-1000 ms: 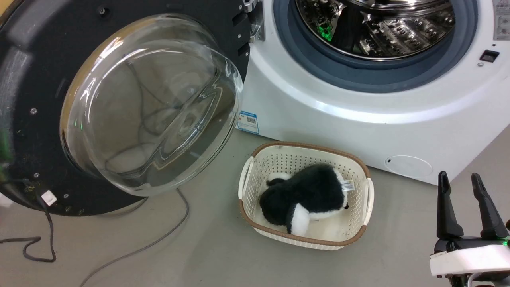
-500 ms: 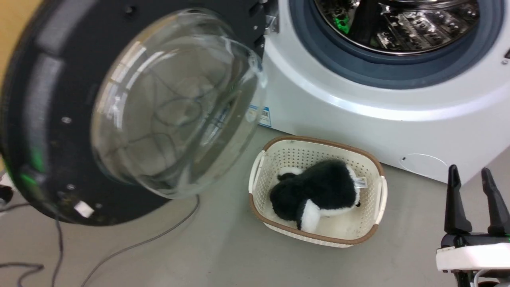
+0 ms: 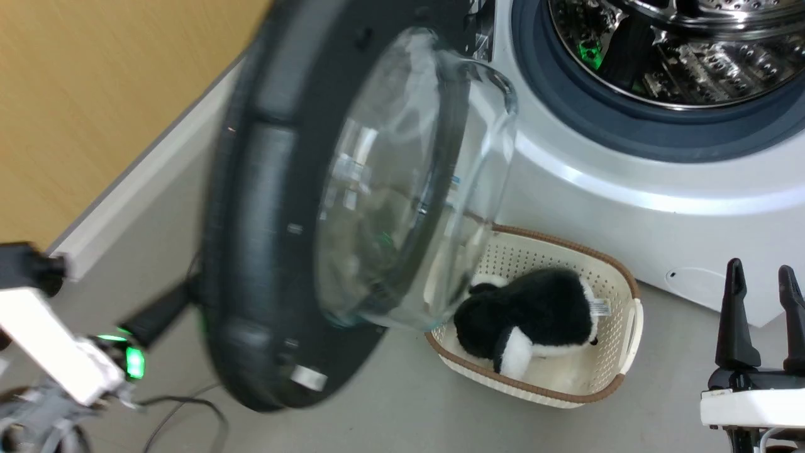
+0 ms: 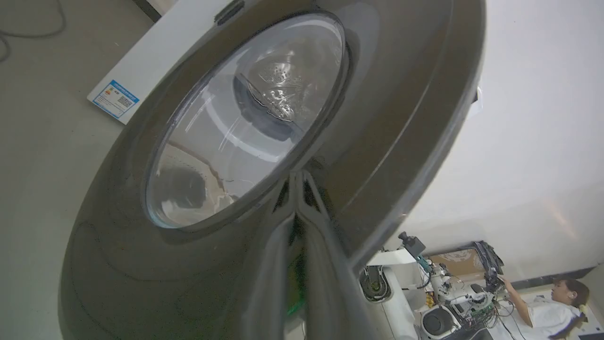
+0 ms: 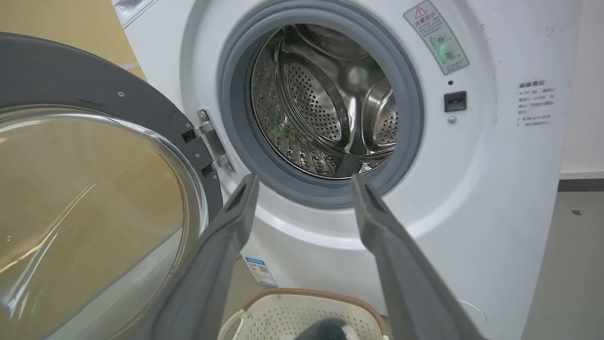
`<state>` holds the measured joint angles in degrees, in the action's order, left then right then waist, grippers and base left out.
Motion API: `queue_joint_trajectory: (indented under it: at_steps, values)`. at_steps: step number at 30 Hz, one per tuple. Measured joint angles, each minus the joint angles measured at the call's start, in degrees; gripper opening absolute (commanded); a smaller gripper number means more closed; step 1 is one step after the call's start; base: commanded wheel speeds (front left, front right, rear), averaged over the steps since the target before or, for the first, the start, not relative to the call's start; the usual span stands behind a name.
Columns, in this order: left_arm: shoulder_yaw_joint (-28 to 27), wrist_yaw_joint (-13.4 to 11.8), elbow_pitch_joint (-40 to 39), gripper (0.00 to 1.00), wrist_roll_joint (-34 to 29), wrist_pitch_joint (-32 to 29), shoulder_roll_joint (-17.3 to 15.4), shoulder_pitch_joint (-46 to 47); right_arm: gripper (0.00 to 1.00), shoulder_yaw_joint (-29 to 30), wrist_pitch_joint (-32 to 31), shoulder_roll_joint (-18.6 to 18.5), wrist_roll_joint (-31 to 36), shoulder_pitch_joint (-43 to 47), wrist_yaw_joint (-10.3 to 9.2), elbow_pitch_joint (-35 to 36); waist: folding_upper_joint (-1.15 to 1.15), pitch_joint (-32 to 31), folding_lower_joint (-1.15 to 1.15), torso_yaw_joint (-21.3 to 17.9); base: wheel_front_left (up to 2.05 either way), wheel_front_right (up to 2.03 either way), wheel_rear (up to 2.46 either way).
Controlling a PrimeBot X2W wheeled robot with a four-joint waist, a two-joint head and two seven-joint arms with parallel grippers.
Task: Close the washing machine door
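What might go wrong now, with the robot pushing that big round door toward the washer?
1. The left gripper, fingers shut together, presses only its tips on the glossy black ring of the round, glass-windowed washing machine door; they may slide off that smooth surface.
2. The cream perforated basket sits on the floor before the white washing machine, near the door's path; clearance is unclear.
3. The door is half closed; a weak push might leave it unlatched.
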<state>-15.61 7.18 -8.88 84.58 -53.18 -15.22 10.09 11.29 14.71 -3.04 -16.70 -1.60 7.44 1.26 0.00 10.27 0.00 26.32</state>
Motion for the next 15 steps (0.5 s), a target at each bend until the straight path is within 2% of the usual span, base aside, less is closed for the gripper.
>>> queue_joint_trajectory:
  at_steps: [6,11,15]
  values:
    - [8.6,0.0,-7.0,0.00,-1.0,-0.1,4.0,-3.5,1.00,-0.4,0.0,0.1,0.0,0.0,0.00,0.0,0.00,-0.8,0.00,-1.2,0.00,0.00,0.00]
    - [15.0,0.0,-10.5,0.00,-3.0,3.6,7.0,-3.7,1.00,-0.3,0.0,0.1,0.0,0.0,0.00,0.1,0.00,-1.0,0.00,-4.2,0.00,0.00,0.00]
    - [20.5,0.0,-10.9,0.00,-4.1,7.3,8.1,-3.1,1.00,-0.1,0.0,0.1,0.1,-0.1,0.00,0.2,0.00,-0.9,0.00,-7.2,0.00,0.00,0.00]
